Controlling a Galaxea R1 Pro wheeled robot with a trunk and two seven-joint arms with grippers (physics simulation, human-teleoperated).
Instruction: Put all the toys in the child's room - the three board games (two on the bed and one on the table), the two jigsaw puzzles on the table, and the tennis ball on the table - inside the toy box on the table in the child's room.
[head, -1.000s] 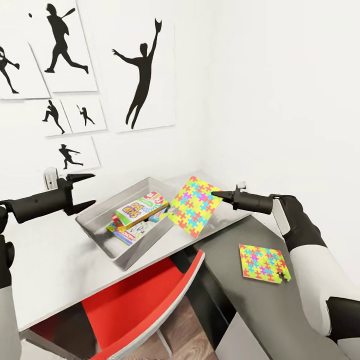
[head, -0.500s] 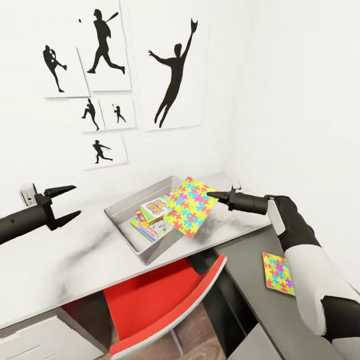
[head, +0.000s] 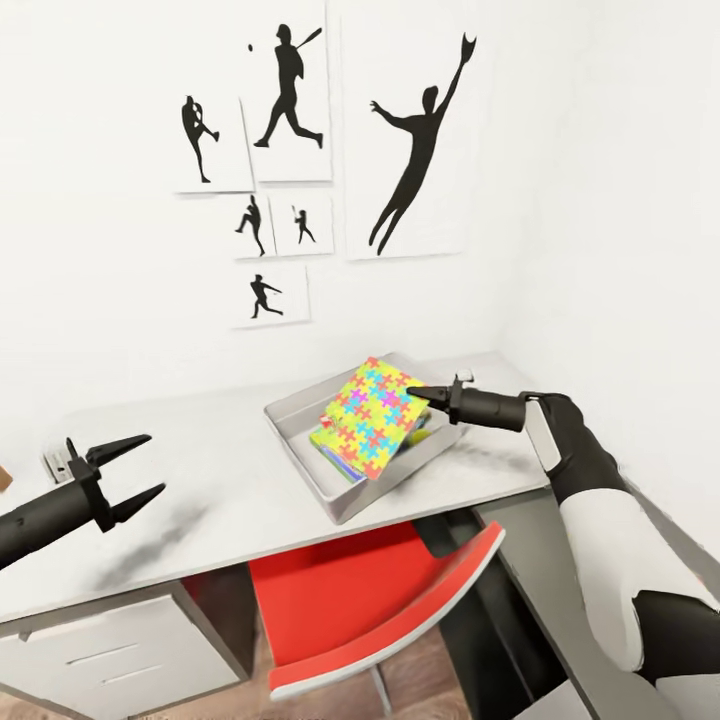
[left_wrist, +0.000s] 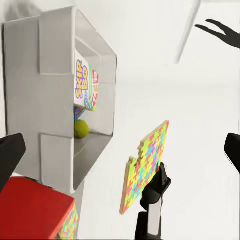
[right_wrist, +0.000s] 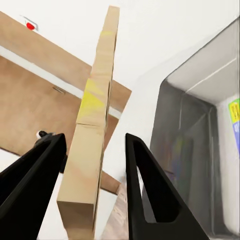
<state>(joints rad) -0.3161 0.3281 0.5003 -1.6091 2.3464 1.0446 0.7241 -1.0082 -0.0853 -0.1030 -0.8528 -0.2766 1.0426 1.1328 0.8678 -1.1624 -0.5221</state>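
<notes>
Puzzle (head: 369, 416) hangs tilted over the toy box (head: 300, 418), pinched at its edge by my right gripper (head: 415, 392); from the right wrist I see its thin edge (right_wrist: 95, 125) between the two fingers. My left gripper (head: 140, 470) hovers over the table (head: 220, 490), well apart from the box, jaws spread and holding nothing. Inside the box I see a Skip-Bo game (left_wrist: 86, 85) and the tennis ball (left_wrist: 81, 129). A red chair (head: 370, 610) sits below the table.
</notes>
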